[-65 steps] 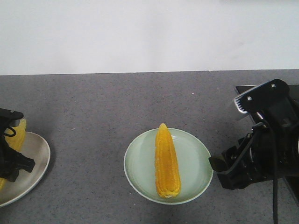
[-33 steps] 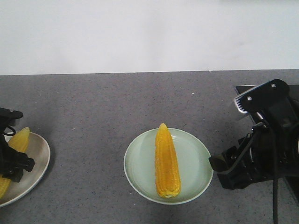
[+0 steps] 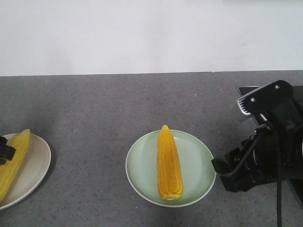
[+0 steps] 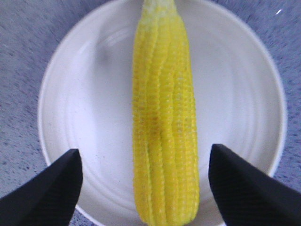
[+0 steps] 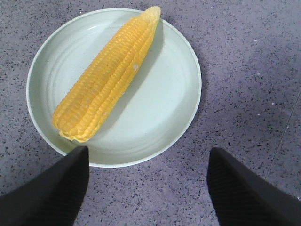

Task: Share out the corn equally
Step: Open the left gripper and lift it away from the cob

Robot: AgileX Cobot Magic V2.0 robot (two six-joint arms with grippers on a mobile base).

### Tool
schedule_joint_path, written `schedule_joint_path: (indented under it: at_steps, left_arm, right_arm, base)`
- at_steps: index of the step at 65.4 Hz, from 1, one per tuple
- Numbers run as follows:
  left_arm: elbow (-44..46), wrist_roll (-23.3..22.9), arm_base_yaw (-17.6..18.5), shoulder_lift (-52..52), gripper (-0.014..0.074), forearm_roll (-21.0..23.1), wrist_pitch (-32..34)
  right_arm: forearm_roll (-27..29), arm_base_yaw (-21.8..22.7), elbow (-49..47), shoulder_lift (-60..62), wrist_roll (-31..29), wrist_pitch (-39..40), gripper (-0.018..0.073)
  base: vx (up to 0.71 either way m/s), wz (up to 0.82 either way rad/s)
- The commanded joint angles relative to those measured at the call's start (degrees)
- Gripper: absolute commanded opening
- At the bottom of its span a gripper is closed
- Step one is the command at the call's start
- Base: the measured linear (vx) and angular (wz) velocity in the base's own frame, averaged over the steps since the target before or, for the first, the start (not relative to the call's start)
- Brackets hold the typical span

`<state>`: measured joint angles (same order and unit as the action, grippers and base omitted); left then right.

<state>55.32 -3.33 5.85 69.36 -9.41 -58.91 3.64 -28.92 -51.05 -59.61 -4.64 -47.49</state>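
A deep golden corn cob (image 3: 169, 163) lies lengthwise on the pale green plate (image 3: 199, 165) at the table's middle. A paler yellow cob (image 3: 13, 163) lies on the white plate (image 3: 35, 163) at the left edge. In the left wrist view my left gripper (image 4: 144, 150) is open, its fingers standing either side of the pale cob (image 4: 164, 122) without touching it. My right gripper (image 5: 148, 149) is open over the table just outside the green plate's rim (image 5: 188, 117), apart from the golden cob (image 5: 106, 75). Nothing is held.
The grey speckled tabletop (image 3: 94, 109) runs back to a white wall. The right arm's black body (image 3: 265, 142) fills the right side next to the green plate. Only a small black part of the left arm (image 3: 4, 152) shows at the left edge.
My left arm has lifted, almost out of the front view, leaving the pale cob uncovered on the white plate. The right arm and the golden cob have not moved.
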Motion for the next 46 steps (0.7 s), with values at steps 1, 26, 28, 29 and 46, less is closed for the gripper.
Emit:
schedule_joint_path:
  at_steps: [1,26,28,29,46]
  left_arm:
    - [1.57,1.02,2.05,-5.31,0.0541,1.25,2.38]
    - [1.57,9.46,10.65,-14.52,0.0540,10.72,5.82]
    - [1.57,9.46,11.20,-14.68,0.0540,10.77,5.90]
    - [1.57,9.46,11.55,-14.83,0.0540,10.84,5.98]
    - [-1.73,9.35,13.12,-19.50,0.0533,11.27,9.38]
  right_arm:
    - [-0.22,-0.04,-1.45,1.08,-0.09,2.57,0.0503]
    - [-0.22,-0.04,-1.45,1.08,-0.09,2.63,0.0503]
    - [-0.22,-0.04,-1.45,1.08,-0.09,2.63,0.0503]
    - [-0.22,-0.04,-1.45,1.08,-0.09,2.63,0.0503]
    - [0.23,-0.04,-1.45,1.08,-0.09,2.63,0.0503]
  base:
    - [0.00,0.00]
    - [0.00,0.00]
    - [0.00,0.00]
    - [0.00,0.00]
    - [0.00,0.00]
